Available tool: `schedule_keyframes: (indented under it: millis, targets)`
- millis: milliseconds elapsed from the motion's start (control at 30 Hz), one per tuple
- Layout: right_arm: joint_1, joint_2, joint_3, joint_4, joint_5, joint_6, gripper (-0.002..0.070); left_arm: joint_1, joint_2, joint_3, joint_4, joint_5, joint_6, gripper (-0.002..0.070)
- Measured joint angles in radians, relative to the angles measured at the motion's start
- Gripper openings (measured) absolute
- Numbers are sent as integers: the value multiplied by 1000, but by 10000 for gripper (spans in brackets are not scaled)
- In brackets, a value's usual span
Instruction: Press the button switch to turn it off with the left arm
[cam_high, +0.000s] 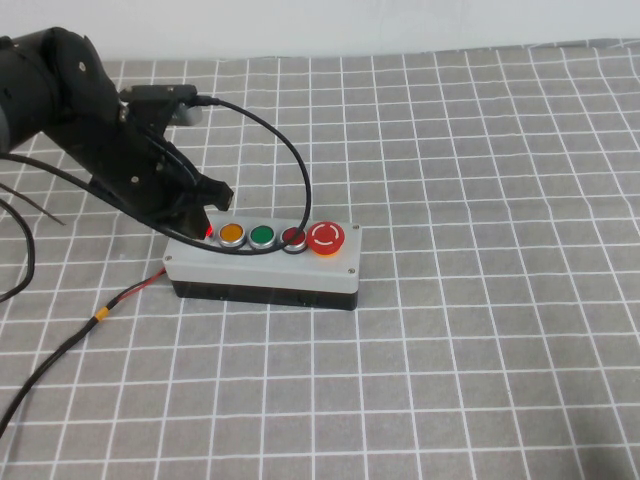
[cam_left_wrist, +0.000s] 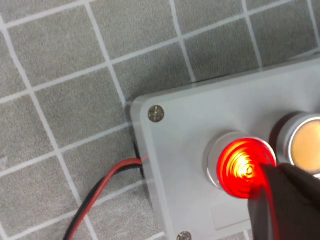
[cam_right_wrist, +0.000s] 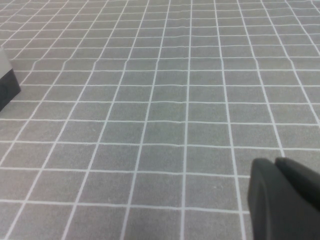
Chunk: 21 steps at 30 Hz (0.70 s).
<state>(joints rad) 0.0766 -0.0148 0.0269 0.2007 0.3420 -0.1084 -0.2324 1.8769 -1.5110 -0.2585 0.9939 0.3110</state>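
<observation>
Left gripper (cam_high: 205, 205) sits low over the left end of the grey box (cam_high: 262, 268), its black fingertip (cam_left_wrist: 285, 200) lying on the edge of the button switch (cam_left_wrist: 245, 167); whether its fingers are open or shut cannot be told, and it has hold of nothing that shows. That switch is the end one of the row, at the box's left end, and it glows bright red inside its silver rim, so it is lit. Just beside it comes the orange button (cam_high: 232, 234), then the green button (cam_high: 262, 236), the dark red button (cam_high: 293, 238) and the large mushroom button (cam_high: 326, 238) at the right end. A black cable (cam_high: 290, 150) loops from the left arm (cam_high: 70, 110) across the box top, over the dark red button. Red and black wires (cam_left_wrist: 107, 182) leave the box at its left side and run over the checked cloth (cam_high: 480, 350). Right gripper (cam_right_wrist: 280, 200) shows only in its own wrist view, above bare cloth, its fingers together and empty.
</observation>
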Motion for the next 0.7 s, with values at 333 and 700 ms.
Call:
schedule_keyframes:
  millis: [333, 700]
  targets:
    - [0, 0, 0, 0, 0, 0, -17, 0, -362, 212, -95, -217, 72, -3]
    - [0, 0, 0, 0, 0, 0, -17, 0, -1110, 751, -147, -574, 112, -3]
